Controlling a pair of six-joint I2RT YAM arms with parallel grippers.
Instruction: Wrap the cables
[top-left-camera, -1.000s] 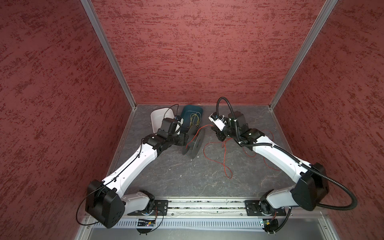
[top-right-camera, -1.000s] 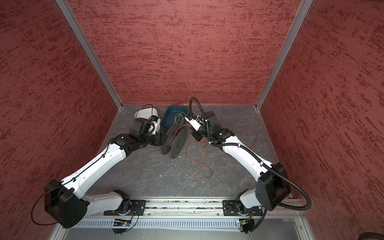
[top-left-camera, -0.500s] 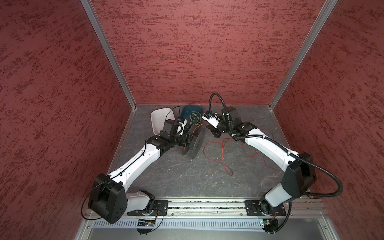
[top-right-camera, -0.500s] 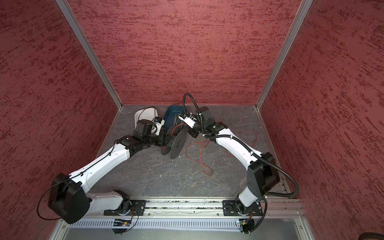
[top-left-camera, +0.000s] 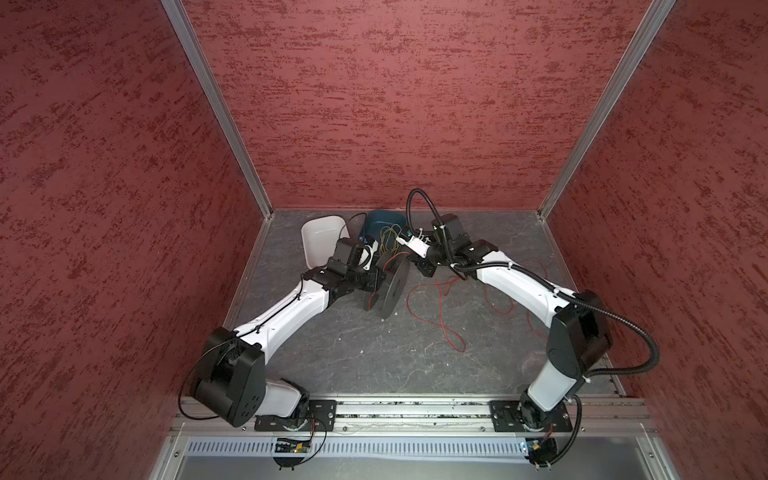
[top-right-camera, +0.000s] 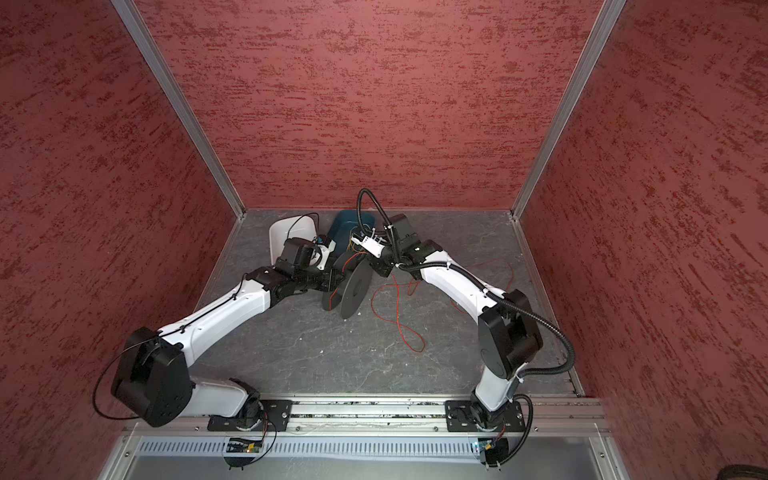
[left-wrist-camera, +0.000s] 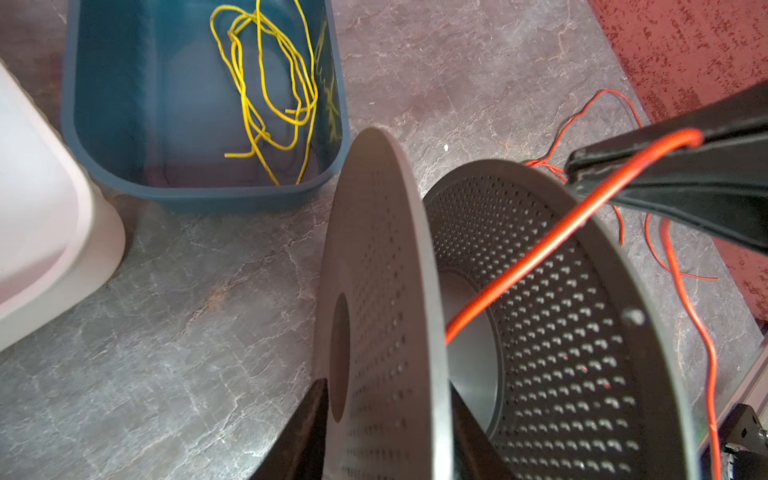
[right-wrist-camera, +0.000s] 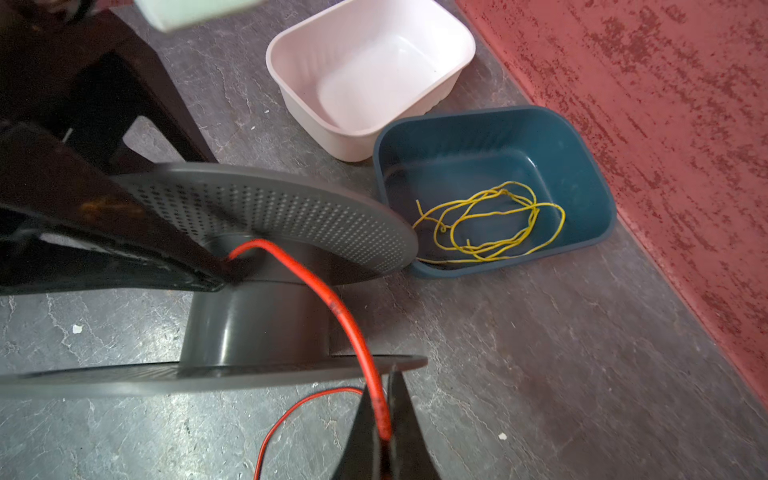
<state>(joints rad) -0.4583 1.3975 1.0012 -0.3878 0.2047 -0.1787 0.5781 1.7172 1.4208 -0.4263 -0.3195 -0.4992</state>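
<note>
Red cable (right-wrist-camera: 328, 307) clamped in my right gripper (right-wrist-camera: 384, 436), leading to spool (right-wrist-camera: 253, 324) hub | left gripper (left-wrist-camera: 386, 390) straddles flange (left-wrist-camera: 374, 270), can't tell if gripping

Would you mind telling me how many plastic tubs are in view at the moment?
2. The white tub sits empty; the teal tub right beside it holds yellow wires. None seems to be hidden.

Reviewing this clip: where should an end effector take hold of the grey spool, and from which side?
Probably the rim of the flange nearer the left arm, edge-on, away from the red cable: it is thin and flat, a finger fits each face, and the hub stays free for winding.
</note>
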